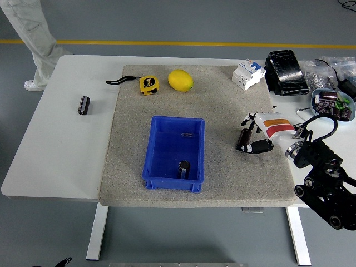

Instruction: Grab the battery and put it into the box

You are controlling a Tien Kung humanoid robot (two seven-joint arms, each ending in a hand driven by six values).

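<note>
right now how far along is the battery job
One battery already stands in the blue box. The right hand is closed around a second battery on the mat, right of the box. Left: carry it over and drop it in. Another battery lies far left, untouched.

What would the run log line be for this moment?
right hand: shut on black cylindrical battery, on grey mat | blue plastic box: holds one battery already | left hand: not in view
</note>
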